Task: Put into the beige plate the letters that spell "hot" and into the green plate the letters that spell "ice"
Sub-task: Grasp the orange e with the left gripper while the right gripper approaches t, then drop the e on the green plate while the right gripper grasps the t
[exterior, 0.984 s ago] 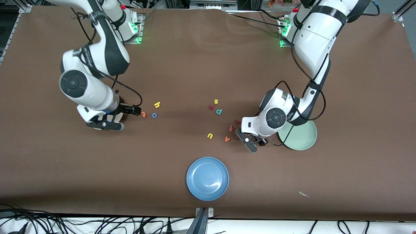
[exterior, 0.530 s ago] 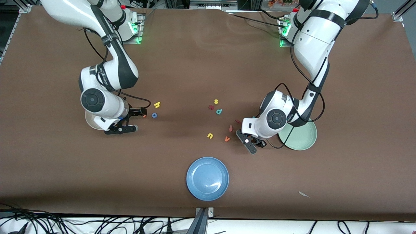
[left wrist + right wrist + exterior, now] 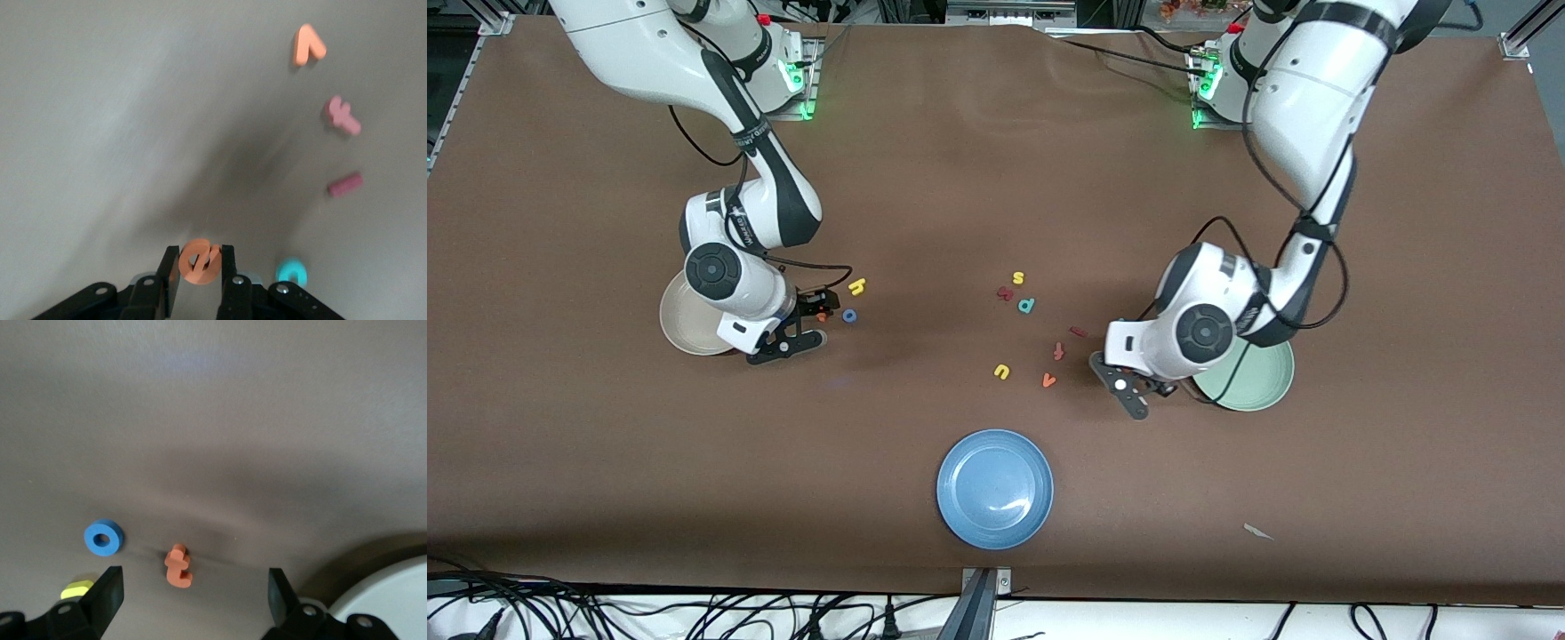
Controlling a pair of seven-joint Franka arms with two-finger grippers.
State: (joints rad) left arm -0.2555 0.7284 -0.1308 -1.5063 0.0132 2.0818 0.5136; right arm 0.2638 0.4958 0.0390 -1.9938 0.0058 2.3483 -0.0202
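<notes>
Brown worktop (image 3: 960, 178) carries both target plates, and neither shows a letter in it yet, so by my reading all six placements remain. At the left arm's end, the left gripper (image 3: 200, 273) has its fingers (image 3: 170, 270) pinching the orange "e" (image 3: 199, 261) close beside the green plate (image 3: 1263, 387); the teal "c" (image 3: 291, 272) lies just beside those fingers, the dark red "i" (image 3: 345, 185) a little off. At the right arm's end, the right gripper (image 3: 190, 590) hangs with fingers spread wide astride the orange "t" (image 3: 179, 565), not yet closed; the blue "o" (image 3: 103, 537) and yellow "h" (image 3: 77, 589) lie near one finger, the beige plate (image 3: 393, 593) beside the other.
</notes>
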